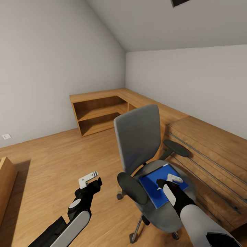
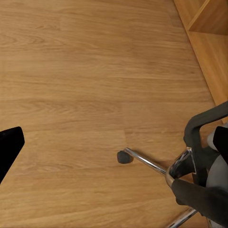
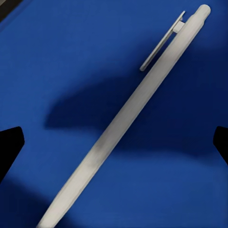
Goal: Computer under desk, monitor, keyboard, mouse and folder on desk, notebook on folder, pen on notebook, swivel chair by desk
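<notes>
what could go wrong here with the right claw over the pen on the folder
1. The pen is thin and lies flat on the blue folder; the open right claw could close past it, or nudge it so it rolls off.
2. The folder rests loose on the swivel chair seat, so pressing down might slide it toward the seat edge.
3. The chair stands on castors; a push may roll it away.

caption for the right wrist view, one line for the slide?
Open right tool poised over a thin white clip pen lying on the flat bright blue folder.
</notes>
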{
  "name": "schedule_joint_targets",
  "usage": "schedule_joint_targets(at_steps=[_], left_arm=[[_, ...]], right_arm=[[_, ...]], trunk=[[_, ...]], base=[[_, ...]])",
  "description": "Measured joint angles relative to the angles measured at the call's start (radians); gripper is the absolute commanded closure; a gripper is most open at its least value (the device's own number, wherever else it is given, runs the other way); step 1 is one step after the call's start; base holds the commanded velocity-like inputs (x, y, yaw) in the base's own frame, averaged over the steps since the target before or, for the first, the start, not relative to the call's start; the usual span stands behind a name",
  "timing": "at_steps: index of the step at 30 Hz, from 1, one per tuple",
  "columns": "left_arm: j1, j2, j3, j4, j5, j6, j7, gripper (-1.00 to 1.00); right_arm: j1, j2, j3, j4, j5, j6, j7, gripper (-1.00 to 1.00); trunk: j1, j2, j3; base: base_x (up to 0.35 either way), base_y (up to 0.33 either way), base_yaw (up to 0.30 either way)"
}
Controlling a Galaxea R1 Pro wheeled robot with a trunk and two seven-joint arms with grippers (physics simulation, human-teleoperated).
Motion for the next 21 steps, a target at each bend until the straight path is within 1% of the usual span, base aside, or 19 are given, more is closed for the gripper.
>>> schedule_joint_targets(at_steps=[9, 14, 21], left_arm=[[0.0, 0.0, 0.0, 0.0, 0.0, 0.0, 0.0, -1.0], [0.0, -0.001, 0.0, 0.0, 0.0, 0.0, 0.0, -1.0], [0.0, 0.0, -0.001, 0.0, 0.0, 0.0, 0.0, -1.0]], right_arm=[[0.0, 0.0, 0.0, 0.0, 0.0, 0.0, 0.0, -1.0], [0.0, 0.0, 0.0, 0.0, 0.0, 0.0, 0.0, -1.0], [0.0, 0.0, 0.0, 0.0, 0.0, 0.0, 0.0, -1.0]], trunk=[[0.0, 0.0, 0.0], [0.019, -0.035, -0.016], [0.019, -0.035, -0.016]], base=[[0.0, 0.0, 0.0], [0.0, 0.0, 0.0], [0.0, 0.0, 0.0]])
